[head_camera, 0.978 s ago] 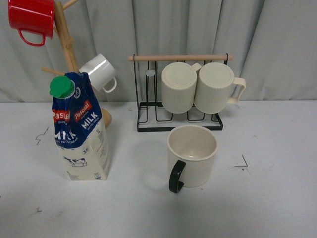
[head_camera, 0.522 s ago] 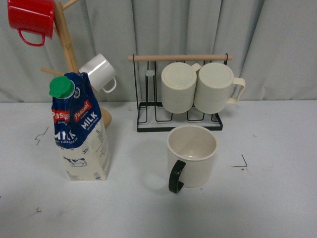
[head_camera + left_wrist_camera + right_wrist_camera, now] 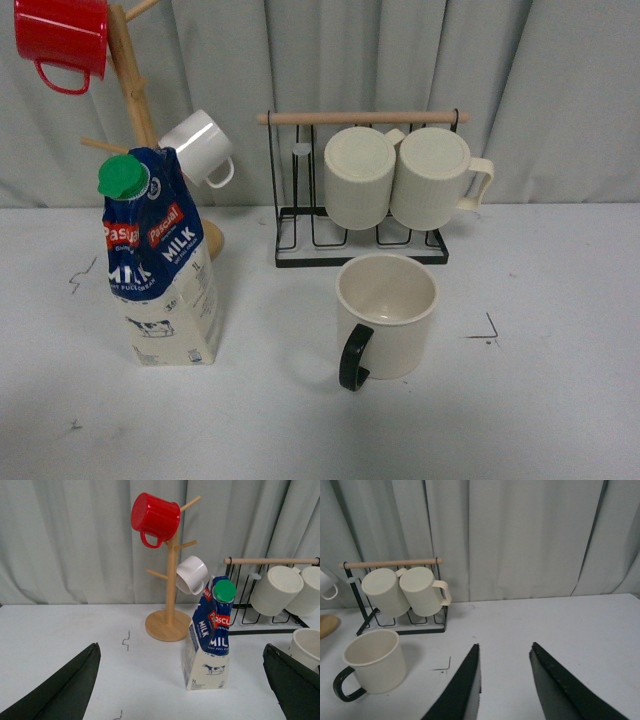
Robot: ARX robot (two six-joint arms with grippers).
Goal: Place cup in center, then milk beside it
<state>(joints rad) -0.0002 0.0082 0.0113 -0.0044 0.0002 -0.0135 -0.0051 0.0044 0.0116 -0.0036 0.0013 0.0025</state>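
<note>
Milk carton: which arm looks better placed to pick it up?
Probably left. The milk carton stands ahead of the open left pincer; the right pincer faces empty table instead.

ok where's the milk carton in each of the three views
front view: milk carton stands at the left, in front of the mug tree.
left wrist view: between the mug tree and the mug rack, nearer the camera.
right wrist view: not in it.
shared landmark: the mug rack, in all three.
</note>
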